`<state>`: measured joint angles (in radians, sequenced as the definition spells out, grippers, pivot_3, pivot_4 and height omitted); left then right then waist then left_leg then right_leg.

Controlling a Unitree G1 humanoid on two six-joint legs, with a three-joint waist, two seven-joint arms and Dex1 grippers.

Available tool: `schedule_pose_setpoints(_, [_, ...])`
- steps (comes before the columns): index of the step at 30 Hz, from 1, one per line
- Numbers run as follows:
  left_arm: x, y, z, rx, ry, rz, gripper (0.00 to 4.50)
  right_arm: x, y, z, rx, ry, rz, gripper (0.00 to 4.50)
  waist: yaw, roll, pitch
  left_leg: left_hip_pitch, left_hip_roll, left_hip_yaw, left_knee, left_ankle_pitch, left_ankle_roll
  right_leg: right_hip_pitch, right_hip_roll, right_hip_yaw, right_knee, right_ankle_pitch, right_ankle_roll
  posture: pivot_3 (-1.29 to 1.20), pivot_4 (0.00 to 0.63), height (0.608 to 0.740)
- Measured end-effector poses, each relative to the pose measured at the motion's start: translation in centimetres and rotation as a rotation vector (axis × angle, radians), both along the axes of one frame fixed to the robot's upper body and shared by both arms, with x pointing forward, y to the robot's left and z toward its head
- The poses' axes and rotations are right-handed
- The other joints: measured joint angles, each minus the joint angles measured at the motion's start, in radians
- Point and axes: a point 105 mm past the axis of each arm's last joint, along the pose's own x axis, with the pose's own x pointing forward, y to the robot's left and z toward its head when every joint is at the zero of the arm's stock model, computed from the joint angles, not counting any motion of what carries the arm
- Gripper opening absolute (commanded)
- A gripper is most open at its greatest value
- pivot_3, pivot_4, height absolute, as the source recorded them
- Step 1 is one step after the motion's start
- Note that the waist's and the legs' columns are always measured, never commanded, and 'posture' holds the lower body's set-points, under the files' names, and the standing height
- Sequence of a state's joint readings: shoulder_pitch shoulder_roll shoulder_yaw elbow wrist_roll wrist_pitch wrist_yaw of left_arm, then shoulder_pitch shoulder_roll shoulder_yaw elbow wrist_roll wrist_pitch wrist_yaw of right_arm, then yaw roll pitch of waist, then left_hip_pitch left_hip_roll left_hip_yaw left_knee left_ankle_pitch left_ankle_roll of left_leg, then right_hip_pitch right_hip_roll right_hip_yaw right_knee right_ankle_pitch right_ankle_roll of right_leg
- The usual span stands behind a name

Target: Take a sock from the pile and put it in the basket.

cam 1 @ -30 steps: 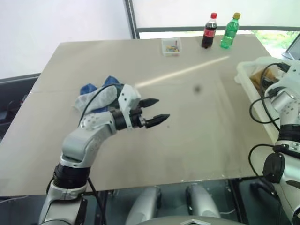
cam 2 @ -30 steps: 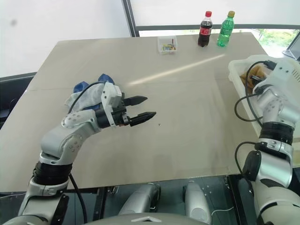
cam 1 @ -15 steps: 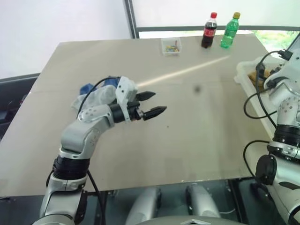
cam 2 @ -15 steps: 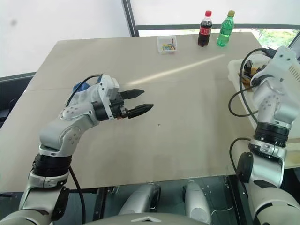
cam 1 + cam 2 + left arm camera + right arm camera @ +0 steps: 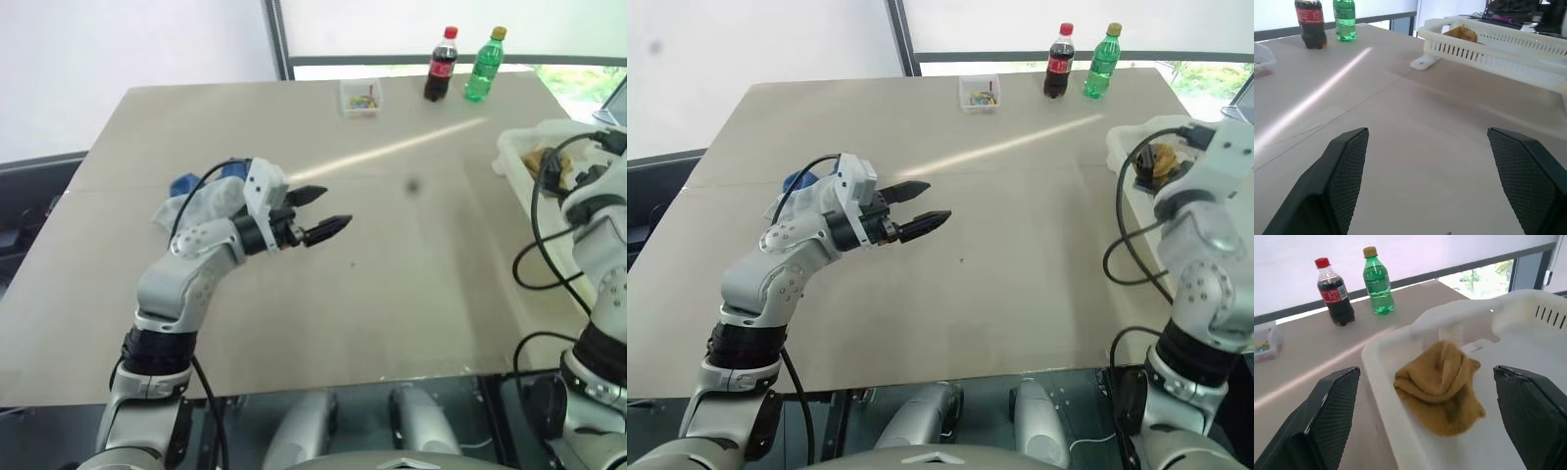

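One mustard sock [image 5: 1440, 387] in basket [image 5: 1386, 382]; two bottles [image 5: 1334, 291] behind.

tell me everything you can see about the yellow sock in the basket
The mustard-yellow sock is a soft knitted piece, crumpled into a loose lump with folds rather than laid flat. It lies inside the cream-white plastic basket, near the corner closest to the two bottles, resting on the basket's floor close to its thick rim. The right tool is open, its two black fingers spread wide on either side of the sock without touching it. From the head camera it shows as a small yellow patch in the basket, partly behind black cables.
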<state>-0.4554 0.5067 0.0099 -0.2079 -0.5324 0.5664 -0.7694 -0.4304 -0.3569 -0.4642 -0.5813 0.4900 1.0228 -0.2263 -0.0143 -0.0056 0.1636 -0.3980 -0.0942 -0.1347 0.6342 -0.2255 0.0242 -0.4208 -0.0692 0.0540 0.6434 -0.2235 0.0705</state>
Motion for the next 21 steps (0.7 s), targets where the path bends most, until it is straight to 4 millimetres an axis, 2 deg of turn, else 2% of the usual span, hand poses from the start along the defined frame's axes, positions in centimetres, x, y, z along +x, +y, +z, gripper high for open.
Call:
schedule_pose_setpoints(4, [-0.1, 0.5, -0.3, -0.024, -0.010, 0.023, 4.17, -1.3, 1.4, 0.0, -0.082, -0.015, 0.072, 4.46, -0.002, 0.000, 0.000, 0.001, 0.001, 0.000, 0.000, -0.001, 0.001, 0.000, 0.000, 0.000, 0.001, 0.000, 0.000, 0.00, 0.150, 0.740])
schedule_pose_setpoints(7, [-0.2, 0.6, -0.4, -0.027, -0.013, 0.028, 4.17, -1.7, 2.9, -0.9, -0.136, 0.010, 0.149, 4.46, -0.001, 0.000, 0.000, 0.001, 0.001, 0.000, 0.000, -0.002, 0.003, 0.000, 0.001, -0.001, 0.001, 0.000, 0.000, 0.00, 0.150, 0.740])
schedule_pose_setpoints(13, [-0.6, 1.4, -1.8, -0.001, 0.005, 0.051, 4.17, -3.5, 8.8, -4.9, -0.248, 0.086, 0.482, 4.46, -0.001, 0.000, 0.000, 0.001, 0.001, 0.000, 0.000, -0.002, 0.003, 0.001, 0.001, 0.000, 0.000, 0.000, 0.000, 0.00, 0.150, 0.740])
schedule_pose_setpoints(17, [-0.9, 1.9, -2.2, 0.006, 0.005, 0.058, 4.17, -4.2, 9.9, -5.6, -0.328, 0.085, 0.563, 4.46, 0.001, 0.000, 0.000, 0.001, 0.000, -0.001, 0.002, -0.002, 0.003, 0.002, 0.000, -0.001, 0.000, 0.000, 0.000, 0.00, 0.150, 0.740])
schedule_pose_setpoints(21, [-1.2, 3.5, -2.5, 0.012, 0.001, 0.096, 4.17, -4.8, 10.7, -6.2, -0.328, 0.080, 0.641, 4.46, 0.001, 0.000, 0.000, 0.002, 0.001, -0.001, 0.001, -0.002, 0.003, 0.002, 0.001, -0.001, 0.000, 0.000, 0.000, 0.00, 0.150, 0.740])
